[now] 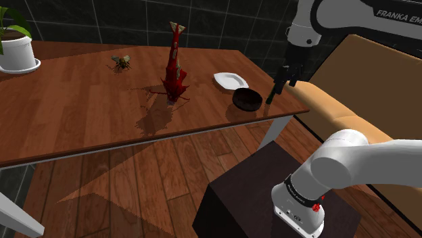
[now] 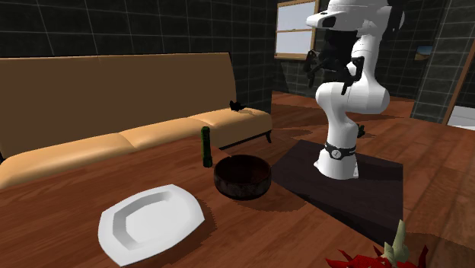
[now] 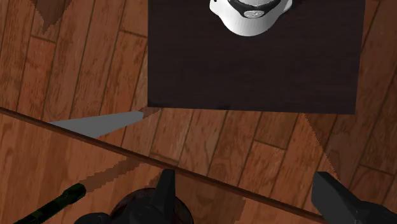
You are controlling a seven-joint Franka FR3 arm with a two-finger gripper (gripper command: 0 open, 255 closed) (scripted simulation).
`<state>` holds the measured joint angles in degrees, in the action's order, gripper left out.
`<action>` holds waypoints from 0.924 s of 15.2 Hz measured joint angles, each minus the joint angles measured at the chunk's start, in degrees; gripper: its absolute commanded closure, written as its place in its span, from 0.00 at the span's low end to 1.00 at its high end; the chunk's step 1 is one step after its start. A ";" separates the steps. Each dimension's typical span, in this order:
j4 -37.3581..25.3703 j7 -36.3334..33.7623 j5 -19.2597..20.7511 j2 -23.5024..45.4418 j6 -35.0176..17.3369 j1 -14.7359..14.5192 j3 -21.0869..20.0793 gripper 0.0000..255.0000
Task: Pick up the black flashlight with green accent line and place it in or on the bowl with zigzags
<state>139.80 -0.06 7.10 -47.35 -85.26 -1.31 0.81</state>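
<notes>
Your hand (image 3: 245, 175) hung over the near edge of the worktop (image 1: 81, 115) with its fingers (image 3: 167, 191) spread wide and nothing between them, so the step in hand looked like the reach for the flashlight. The black flashlight (image 2: 205, 146), showing green along its body, stood upright near that edge, just beside the dark bowl (image 2: 242, 177) on the side toward the sofa (image 2: 114, 99). From the wrist view it lay off to one side of the hand, beyond the bowl, so you needed to carry the hand across until the flashlight sat squarely between the fingers before descending. A slim upright thing would likely topple at a nudge, so you wanted to come straight down, keep both fingers clear of the bowl's rim, and close around mid-body.
</notes>
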 measured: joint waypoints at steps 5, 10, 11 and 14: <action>-0.61 4.39 2.88 2.81 -2.82 1.21 4.20 0.00; -2.35 11.09 6.40 9.11 -8.48 2.63 10.66 0.00; -2.31 12.21 6.86 10.14 -9.72 2.81 11.75 0.00; -4.78 16.47 8.06 14.64 -12.45 3.36 15.56 0.00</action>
<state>135.02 16.41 15.16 -32.71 -97.71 2.05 16.37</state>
